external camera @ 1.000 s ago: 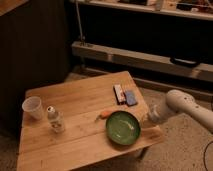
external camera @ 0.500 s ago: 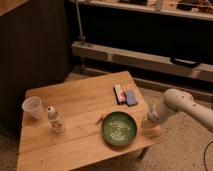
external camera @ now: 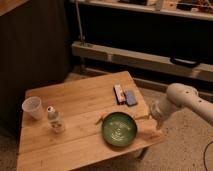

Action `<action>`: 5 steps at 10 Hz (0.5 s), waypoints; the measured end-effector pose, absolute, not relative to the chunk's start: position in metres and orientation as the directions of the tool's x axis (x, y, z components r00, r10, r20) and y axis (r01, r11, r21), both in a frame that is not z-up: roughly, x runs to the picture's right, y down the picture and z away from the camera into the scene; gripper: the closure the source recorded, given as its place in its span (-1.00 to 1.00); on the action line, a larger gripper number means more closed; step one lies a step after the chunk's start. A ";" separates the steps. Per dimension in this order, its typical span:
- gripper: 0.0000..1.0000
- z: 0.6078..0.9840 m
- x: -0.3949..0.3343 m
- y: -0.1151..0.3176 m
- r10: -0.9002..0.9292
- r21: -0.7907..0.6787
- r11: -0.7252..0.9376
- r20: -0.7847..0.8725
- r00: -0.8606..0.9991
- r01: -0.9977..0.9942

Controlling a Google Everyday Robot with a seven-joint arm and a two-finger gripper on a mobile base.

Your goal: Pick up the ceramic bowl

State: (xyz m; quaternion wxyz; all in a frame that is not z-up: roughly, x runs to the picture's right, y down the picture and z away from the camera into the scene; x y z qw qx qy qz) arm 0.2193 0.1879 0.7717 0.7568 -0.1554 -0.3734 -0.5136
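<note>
End effector (external camera: 152, 125) at the table's (external camera: 75, 97) right edge beside one ceramic bowl (external camera: 119, 129); its grip is empty, but we cannot tell whether it is open or closed. One cup (external camera: 33, 107), one bottle (external camera: 55, 120).

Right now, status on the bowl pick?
Gripper low at table right edge, just right of ceramic bowl. Bowl flat on table, not lifted. Small orange item off its left rim, not in the way.

You are looking at a wooden counter (external camera: 80, 97) that is carrying the ceramic bowl (external camera: 119, 129) near its front right corner, with a small orange item (external camera: 100, 119) lying just left of it. A white cup (external camera: 32, 107) is sitting at the left edge with a small bottle (external camera: 55, 120) standing beside it, and two flat packets (external camera: 124, 95) are lying side by side toward the back right. The hand (external camera: 152, 125) is hanging at the counter's right edge, just beside the bowl.
</note>
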 end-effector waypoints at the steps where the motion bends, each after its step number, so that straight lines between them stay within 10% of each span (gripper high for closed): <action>1: -0.20 0.780 0.215 0.198 -0.650 0.158 0.423 0.739 0.177 0.892; 5: -0.17 0.800 0.194 0.216 -0.631 0.192 0.404 0.767 0.120 0.894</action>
